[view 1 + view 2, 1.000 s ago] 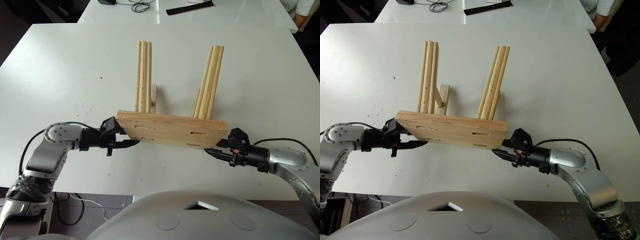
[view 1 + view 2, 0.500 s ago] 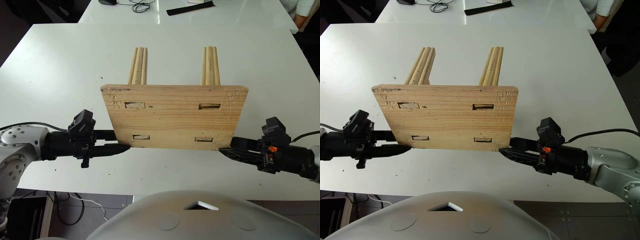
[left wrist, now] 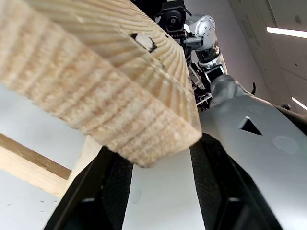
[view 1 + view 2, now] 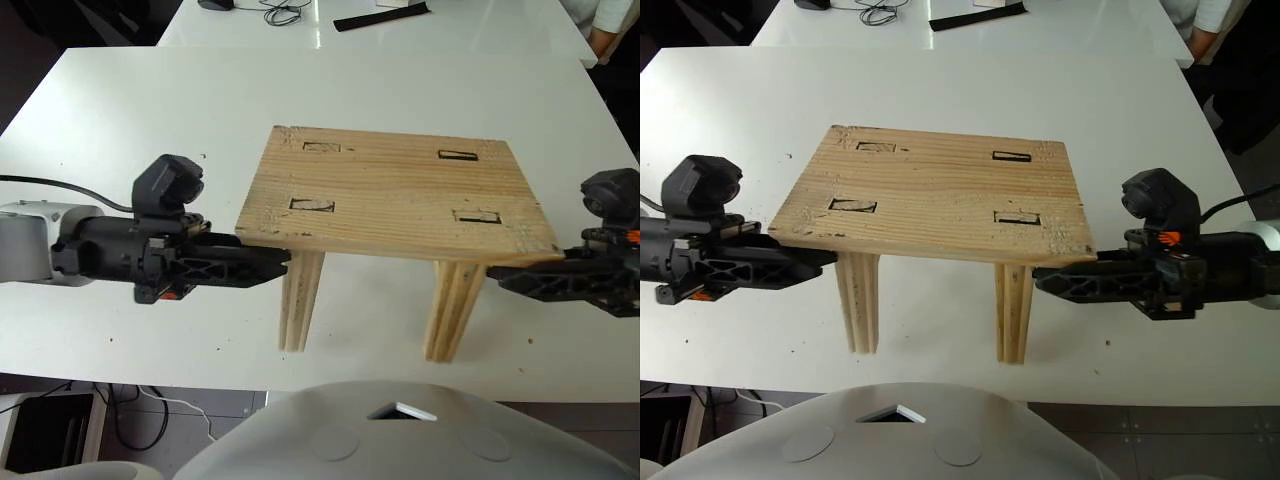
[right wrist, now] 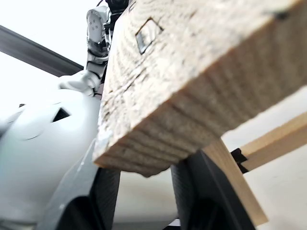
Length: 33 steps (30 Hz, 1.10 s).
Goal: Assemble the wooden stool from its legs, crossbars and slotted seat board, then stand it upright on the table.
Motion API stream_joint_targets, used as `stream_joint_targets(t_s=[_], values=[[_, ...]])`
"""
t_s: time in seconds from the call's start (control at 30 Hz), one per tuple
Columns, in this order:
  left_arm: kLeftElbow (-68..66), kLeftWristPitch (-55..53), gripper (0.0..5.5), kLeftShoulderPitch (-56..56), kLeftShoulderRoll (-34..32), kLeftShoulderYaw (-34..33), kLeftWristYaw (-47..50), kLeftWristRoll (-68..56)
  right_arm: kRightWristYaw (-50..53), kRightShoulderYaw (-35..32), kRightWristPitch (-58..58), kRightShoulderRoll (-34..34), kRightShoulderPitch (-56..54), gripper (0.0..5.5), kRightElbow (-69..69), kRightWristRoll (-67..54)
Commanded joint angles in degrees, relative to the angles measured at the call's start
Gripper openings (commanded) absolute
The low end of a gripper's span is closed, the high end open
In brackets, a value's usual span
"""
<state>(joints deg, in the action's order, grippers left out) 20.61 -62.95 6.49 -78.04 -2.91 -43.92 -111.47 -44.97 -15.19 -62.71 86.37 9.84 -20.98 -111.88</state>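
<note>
Head views: the stool (image 4: 385, 185) is upright, legs pointing down at the white table (image 4: 130, 110). The left gripper (image 4: 268, 268) reaches under the stool's left edge, and the right gripper (image 4: 1045, 281) under its right edge.

Left wrist view: spread fingers (image 3: 112, 184) sit apart beneath the stool's seat corner.

Right wrist view: fingers (image 5: 194, 191) are likewise apart under the stool's other seat corner.

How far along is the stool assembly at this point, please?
Done: the legs are slotted into the seat board, which faces up. In hand: the left gripper and right gripper sit under its near corners, fingers apart. Left: whether the legs rest fully on the table is unclear; then both grippers should withdraw.
</note>
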Motion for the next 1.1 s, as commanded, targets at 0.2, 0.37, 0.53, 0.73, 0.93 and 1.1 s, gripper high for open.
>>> stream_joint_targets(t_s=[0.2,0.37,0.53,0.73,0.93,1.1], values=[[0.6,-0.3,1.95,-5.7,5.6,2.5,-0.4,22.0,27.7,10.7,5.4,-13.8,-12.0,1.60,-0.6,-1.1],[0.2,9.4,1.95,-14.8,5.4,0.7,-12.8,41.2,31.0,2.6,6.0,-16.9,0.9,1.60,-8.2,2.5],[-10.7,24.9,1.95,-15.2,17.8,3.7,-3.5,62.7,33.6,-0.1,10.9,-20.7,12.3,1.60,-5.1,29.5],[-20.6,40.4,1.95,-5.4,37.5,8.5,12.5,82.0,41.1,13.5,23.0,-36.7,1.2,1.60,2.5,58.2],[-44.5,54.2,1.95,11.2,55.5,8.6,25.9,95.2,41.1,19.7,32.6,-54.4,-19.4,1.60,22.2,75.2],[-59.1,64.9,1.95,18.1,61.3,4.8,32.9,99.5,40.2,19.6,46.4,-64.4,-33.4,1.60,45.1,86.5]])
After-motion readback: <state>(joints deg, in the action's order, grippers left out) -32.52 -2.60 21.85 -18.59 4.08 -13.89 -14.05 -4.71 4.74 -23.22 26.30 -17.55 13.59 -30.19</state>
